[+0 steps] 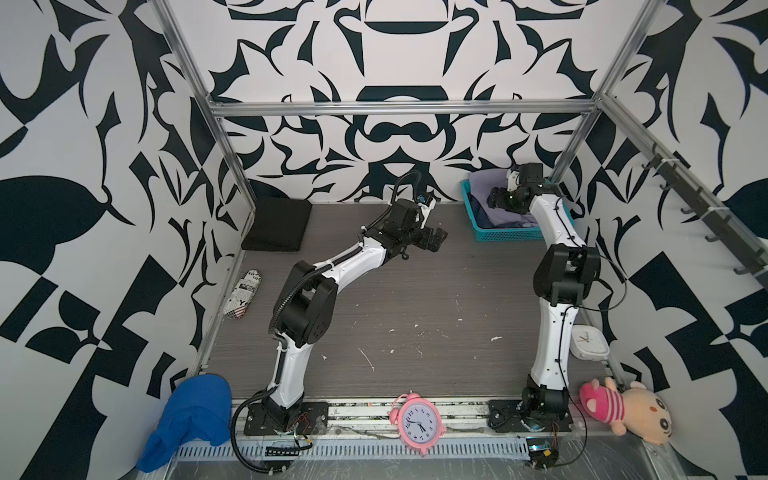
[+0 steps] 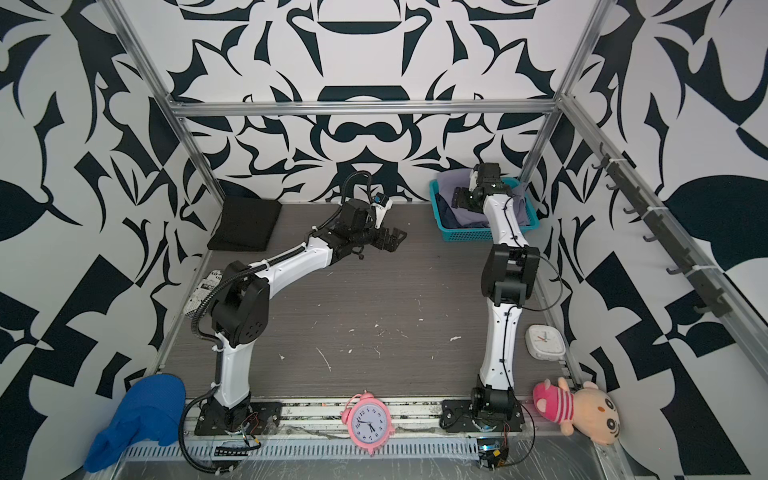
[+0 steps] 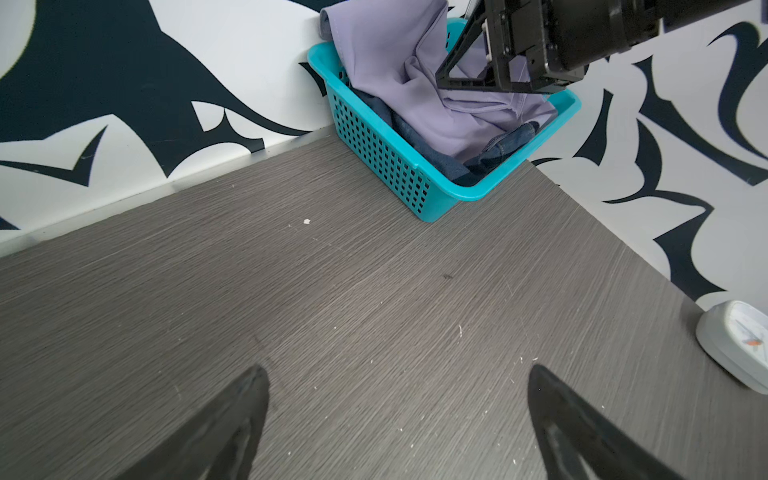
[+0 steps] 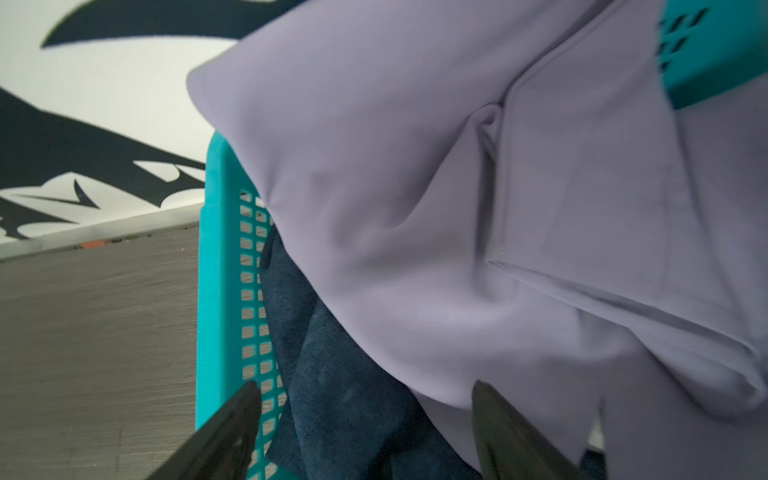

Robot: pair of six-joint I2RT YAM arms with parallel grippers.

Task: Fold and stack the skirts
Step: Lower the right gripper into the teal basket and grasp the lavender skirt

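Observation:
A plain black skirt (image 1: 277, 224) (image 2: 246, 224) lies folded at the table's back left corner. The teal basket (image 1: 507, 236) (image 3: 374, 149) (image 4: 216, 249) at the back right holds a crumpled lavender skirt (image 1: 484, 187) (image 3: 399, 62) (image 4: 415, 166) on top of a dark denim skirt (image 3: 424, 153) (image 4: 332, 374). My right gripper (image 1: 494, 197) (image 2: 457, 197) (image 4: 365, 386) hangs open over the basket, gripping nothing, with denim and the lavender hem between its fingers. My left gripper (image 1: 438, 239) (image 2: 397, 239) (image 3: 397, 369) is open and empty above bare table, left of the basket.
A pink alarm clock (image 1: 417, 424) stands at the front edge, with a plush toy (image 1: 623, 409) and a white clock (image 1: 589, 343) at the right. A blue knit cloth (image 1: 191, 415) hangs at the front left. A newsprint-patterned item (image 1: 245, 295) lies by the left wall.

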